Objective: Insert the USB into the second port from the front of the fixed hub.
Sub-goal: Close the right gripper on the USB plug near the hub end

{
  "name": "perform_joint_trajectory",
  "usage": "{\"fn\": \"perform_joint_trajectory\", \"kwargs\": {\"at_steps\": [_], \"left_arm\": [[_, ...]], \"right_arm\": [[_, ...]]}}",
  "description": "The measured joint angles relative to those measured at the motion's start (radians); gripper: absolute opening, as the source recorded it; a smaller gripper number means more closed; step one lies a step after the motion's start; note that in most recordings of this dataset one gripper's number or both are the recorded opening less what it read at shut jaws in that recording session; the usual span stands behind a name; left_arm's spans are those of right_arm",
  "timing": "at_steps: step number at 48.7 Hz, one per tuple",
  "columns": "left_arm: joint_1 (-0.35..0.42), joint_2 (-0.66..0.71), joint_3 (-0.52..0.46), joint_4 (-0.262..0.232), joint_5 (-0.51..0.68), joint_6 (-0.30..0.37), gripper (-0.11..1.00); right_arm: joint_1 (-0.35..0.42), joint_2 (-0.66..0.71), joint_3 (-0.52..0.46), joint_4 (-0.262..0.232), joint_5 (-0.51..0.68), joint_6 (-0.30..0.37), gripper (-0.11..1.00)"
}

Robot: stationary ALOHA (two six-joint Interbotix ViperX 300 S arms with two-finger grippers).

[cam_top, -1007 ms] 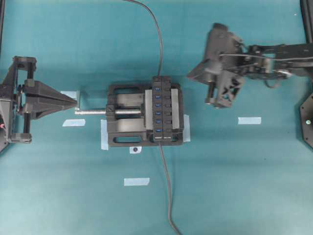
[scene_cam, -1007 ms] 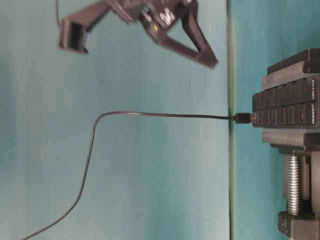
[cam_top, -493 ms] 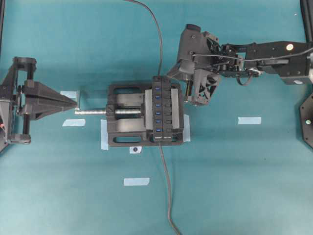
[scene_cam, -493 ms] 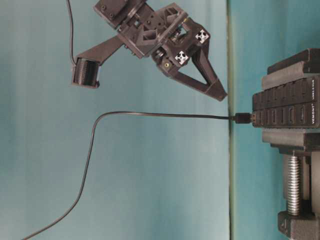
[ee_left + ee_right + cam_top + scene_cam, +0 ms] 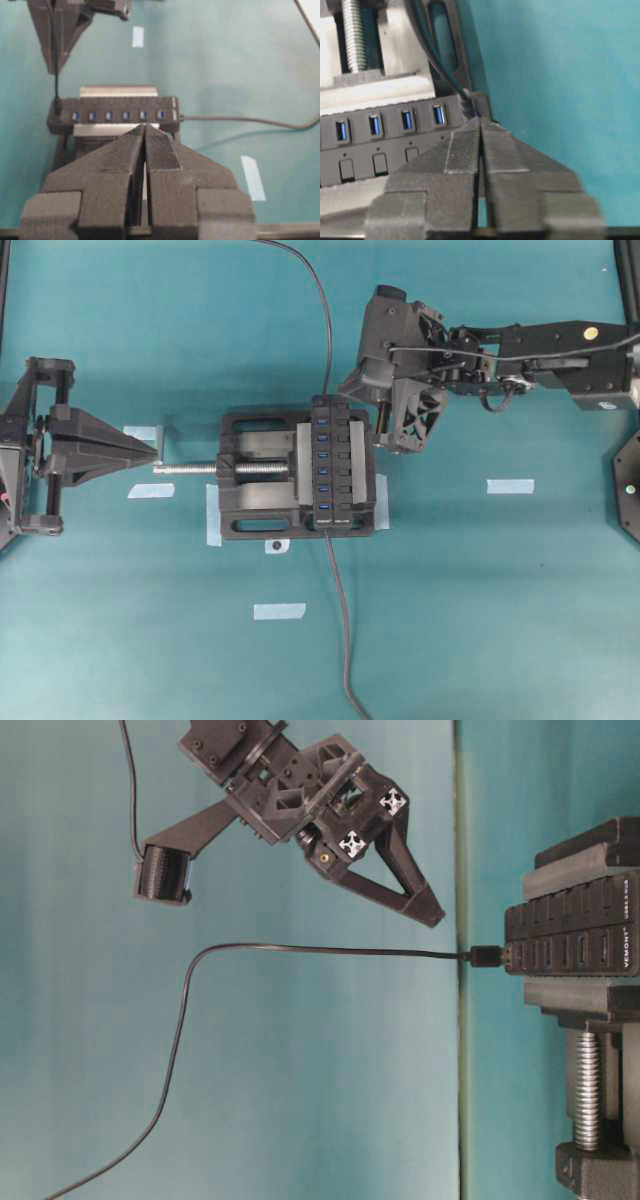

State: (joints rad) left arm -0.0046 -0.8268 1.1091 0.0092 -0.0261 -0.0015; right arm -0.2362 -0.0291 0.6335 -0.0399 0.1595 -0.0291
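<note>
1 fixed hub (image 5: 333,462), clamped in 1 vise (image 5: 262,475), w/ 7 blue ports visible in overhead view. 1 USB (image 5: 487,957) seated in hub's end face, thin cable (image 5: 300,949) trailing off. Several tape strips (image 5: 510,486) on mat. Right gripper (image 5: 480,124) over hub's rear end, fingers nearly together, holding nothing. Left gripper (image 5: 145,131) at vise screw handle (image 5: 161,446), fingers pressed together, empty.

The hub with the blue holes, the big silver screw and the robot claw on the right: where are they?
fixed hub (image 5: 331,462): overhead view, middle of its top.
silver screw (image 5: 190,468): overhead view, bare thread.
right gripper (image 5: 432,911): table-level view, fingertips.
</note>
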Motion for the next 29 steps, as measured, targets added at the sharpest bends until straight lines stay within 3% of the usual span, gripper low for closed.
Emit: {"fn": "perform_joint_trajectory", "kwargs": {"at_steps": [14, 29], "left_arm": [[0.000, -0.002, 0.000, 0.000, 0.002, -0.002, 0.00], [0.000, -0.002, 0.000, 0.000, 0.002, -0.002, 0.00]], "right_arm": [[0.005, 0.017, -0.006, 0.000, -0.006, 0.000, 0.91], [0.006, 0.057, -0.037, 0.000, -0.029, 0.000, 0.87]]}}
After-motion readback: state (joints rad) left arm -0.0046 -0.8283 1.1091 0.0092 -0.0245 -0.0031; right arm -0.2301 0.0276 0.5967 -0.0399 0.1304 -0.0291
